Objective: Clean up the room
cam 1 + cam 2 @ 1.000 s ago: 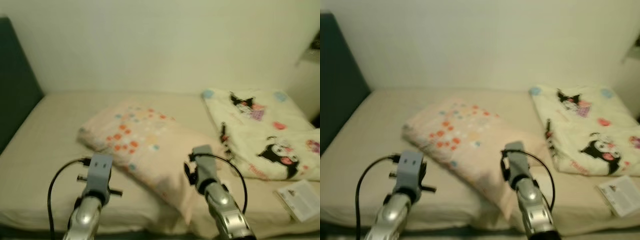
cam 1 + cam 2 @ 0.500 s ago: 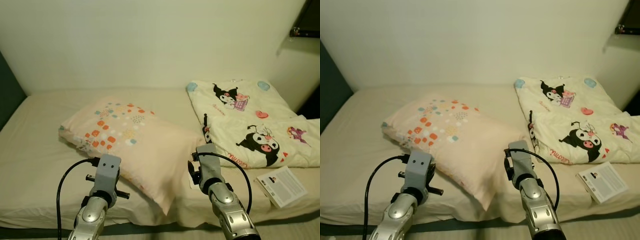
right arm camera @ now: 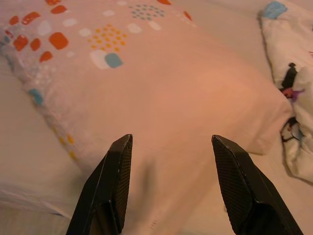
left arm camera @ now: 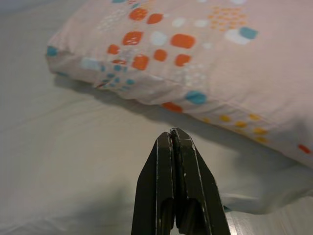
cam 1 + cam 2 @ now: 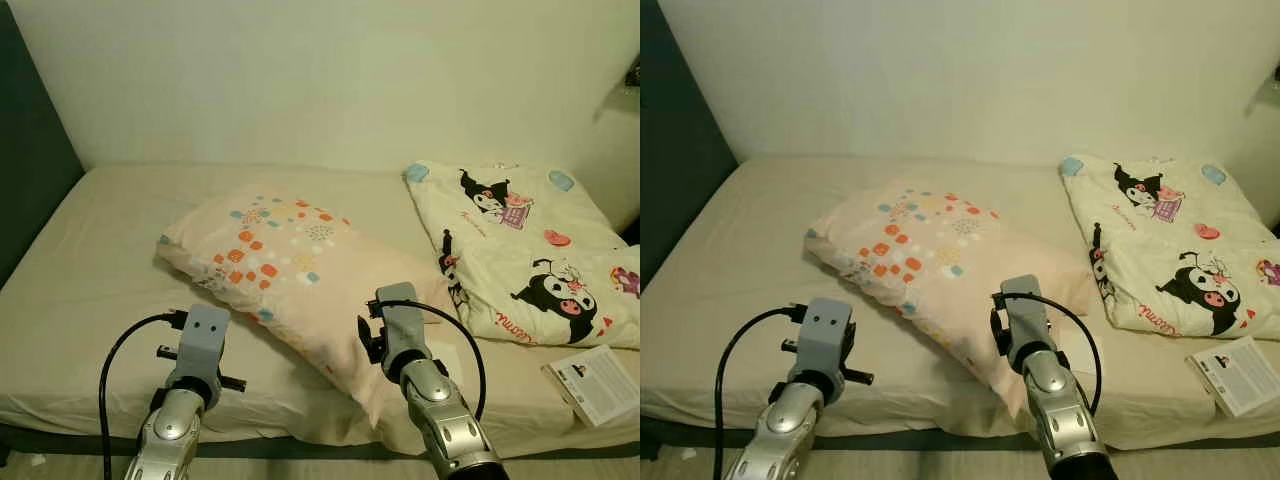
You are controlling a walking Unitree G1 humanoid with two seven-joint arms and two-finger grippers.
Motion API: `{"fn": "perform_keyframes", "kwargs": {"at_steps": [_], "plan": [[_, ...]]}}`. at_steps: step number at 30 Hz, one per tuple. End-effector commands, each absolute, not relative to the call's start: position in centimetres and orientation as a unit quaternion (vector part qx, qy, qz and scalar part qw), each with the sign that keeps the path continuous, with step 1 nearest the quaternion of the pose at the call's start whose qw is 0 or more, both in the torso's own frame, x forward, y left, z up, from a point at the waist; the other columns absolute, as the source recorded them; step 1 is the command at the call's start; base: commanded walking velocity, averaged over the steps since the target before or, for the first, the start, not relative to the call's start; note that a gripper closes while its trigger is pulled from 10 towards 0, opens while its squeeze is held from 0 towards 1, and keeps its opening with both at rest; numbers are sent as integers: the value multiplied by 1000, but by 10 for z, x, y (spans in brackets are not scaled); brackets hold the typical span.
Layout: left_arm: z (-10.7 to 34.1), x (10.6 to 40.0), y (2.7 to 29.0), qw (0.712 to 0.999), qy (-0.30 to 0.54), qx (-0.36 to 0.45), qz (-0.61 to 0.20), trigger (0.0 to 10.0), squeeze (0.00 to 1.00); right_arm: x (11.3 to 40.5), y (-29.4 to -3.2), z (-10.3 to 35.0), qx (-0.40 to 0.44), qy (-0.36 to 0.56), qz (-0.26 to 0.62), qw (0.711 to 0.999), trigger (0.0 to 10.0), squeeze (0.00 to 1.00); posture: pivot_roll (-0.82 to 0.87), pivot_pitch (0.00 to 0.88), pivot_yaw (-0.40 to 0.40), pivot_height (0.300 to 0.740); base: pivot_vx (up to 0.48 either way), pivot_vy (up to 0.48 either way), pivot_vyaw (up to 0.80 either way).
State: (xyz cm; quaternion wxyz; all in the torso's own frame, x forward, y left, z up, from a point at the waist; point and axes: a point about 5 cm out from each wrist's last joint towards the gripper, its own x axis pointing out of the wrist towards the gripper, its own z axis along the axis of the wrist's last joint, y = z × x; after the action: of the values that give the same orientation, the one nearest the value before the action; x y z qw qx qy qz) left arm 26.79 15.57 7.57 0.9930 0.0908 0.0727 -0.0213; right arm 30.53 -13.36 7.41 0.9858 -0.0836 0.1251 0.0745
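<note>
Pillow (image 5: pixel 300 270) in a pale pink case with orange and blue dots lies slantwise across the middle of the bed (image 5: pixel 90 300), one corner reaching toward the near edge of the mattress. I see it resting on the beige sheet, well apart from the dark headboard (image 5: pixel 30 160) on my left. To its right lies a folded white blanket (image 5: pixel 530 260) printed with black cartoon characters, its near edge just beside the pillow's right end. A small booklet (image 5: pixel 592 383) lies on the sheet near the front right corner, below the blanket.

From the head camera I have both silver arms raised in front of me, short of the bed's near side. My left gripper (image 4: pixel 172 142) points at the sheet just before the pillow's dotted end, and its two black fingers are pressed together with nothing between them. My right gripper (image 3: pixel 171 147) hangs over the plain pink part of the pillow; its fingers (image 3: pixel 117 166) stand wide apart and hold nothing, and I cannot tell whether they touch the cloth. The blanket's edge shows at the side of the right wrist view.
</note>
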Motion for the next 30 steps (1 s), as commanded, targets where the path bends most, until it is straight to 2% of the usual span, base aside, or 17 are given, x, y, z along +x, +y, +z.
{"fn": "perform_keyframes", "kwargs": {"at_steps": [1,24,30], "plan": [[70,266,152,992,81,89,-31,10000,0,306,-137,76,-73,120,63,988,10000,0,-51,80,-52,740,0,0,0],[71,270,152,992,77,95,-30,10000,0,309,-138,77,-94,120,63,986,10000,0,-52,66,-55,740,0,0,0],[71,271,151,991,77,99,-36,10000,0,310,-136,78,-112,115,70,985,10000,0,-52,66,-55,740,0,-182,688]]}}
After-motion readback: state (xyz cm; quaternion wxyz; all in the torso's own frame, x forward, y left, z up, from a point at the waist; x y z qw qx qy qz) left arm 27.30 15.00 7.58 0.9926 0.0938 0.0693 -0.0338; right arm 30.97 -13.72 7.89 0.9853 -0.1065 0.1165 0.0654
